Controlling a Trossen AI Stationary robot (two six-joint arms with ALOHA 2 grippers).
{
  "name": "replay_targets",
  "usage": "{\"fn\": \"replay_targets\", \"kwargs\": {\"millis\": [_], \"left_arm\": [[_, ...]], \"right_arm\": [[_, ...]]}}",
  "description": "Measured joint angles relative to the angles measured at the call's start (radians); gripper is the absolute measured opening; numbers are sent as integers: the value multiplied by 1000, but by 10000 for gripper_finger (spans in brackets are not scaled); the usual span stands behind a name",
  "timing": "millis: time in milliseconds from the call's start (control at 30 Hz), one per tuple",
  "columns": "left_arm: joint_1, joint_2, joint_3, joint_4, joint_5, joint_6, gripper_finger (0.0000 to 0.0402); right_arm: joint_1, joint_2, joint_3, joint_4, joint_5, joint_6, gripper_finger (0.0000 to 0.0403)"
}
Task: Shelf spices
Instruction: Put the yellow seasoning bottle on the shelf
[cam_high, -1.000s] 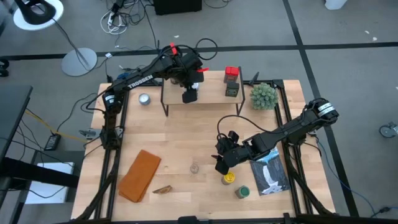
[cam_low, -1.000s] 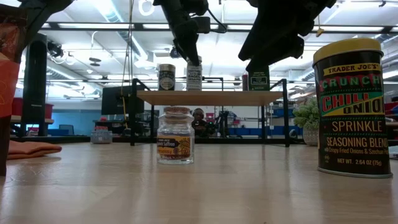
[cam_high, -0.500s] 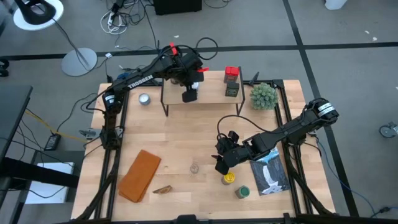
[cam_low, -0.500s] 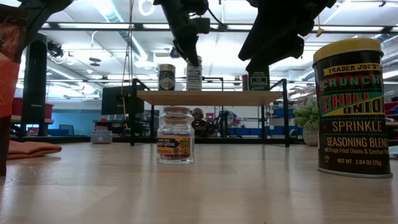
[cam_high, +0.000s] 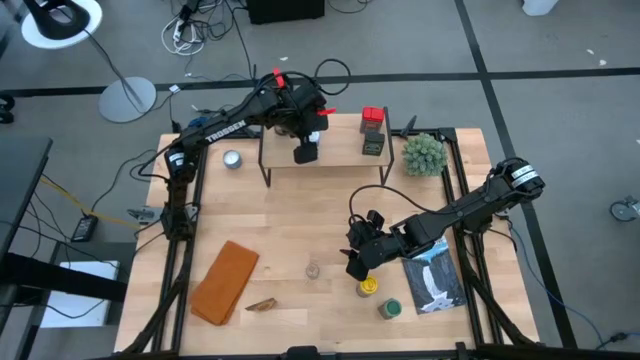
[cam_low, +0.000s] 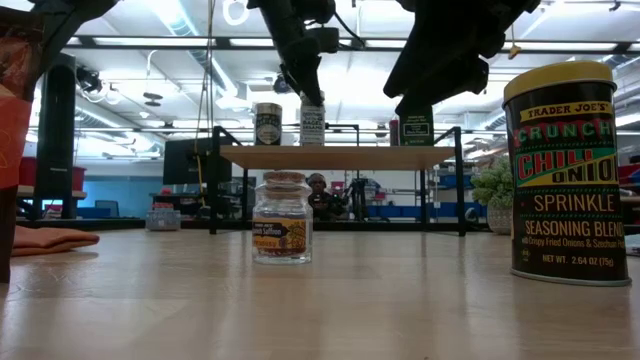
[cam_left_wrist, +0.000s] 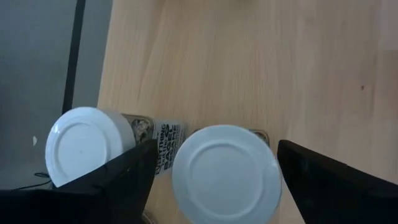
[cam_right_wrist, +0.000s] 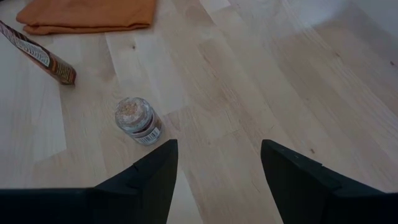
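Observation:
The shelf stands at the table's far side and carries a red-topped jar, a dark tin and two white-lidded jars. My left gripper hangs open over the shelf. Its fingers stand on either side of one white-lidded jar, and the other white-lidded jar is beside it. My right gripper hovers open over the near table. A small tan-topped glass jar stands in front of it. A yellow-topped tin and a green-topped jar stand close by.
An orange cloth and a small packet lie near the front left. A flat silver tin sits left of the shelf, and a spiky green plant ball right of it. A booklet lies under my right arm.

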Motion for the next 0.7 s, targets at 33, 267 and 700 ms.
{"fn": "replay_targets", "kwargs": {"millis": [33, 267, 700], "left_arm": [[0, 0, 0, 2, 3, 0, 335], [0, 0, 5, 29, 13, 0, 335], [-4, 0, 158, 24, 102, -12, 335]], "right_arm": [[0, 0, 0, 0, 0, 0, 229], [0, 0, 0, 0, 0, 0, 229], [0, 0, 0, 0, -1, -10, 229]]}}
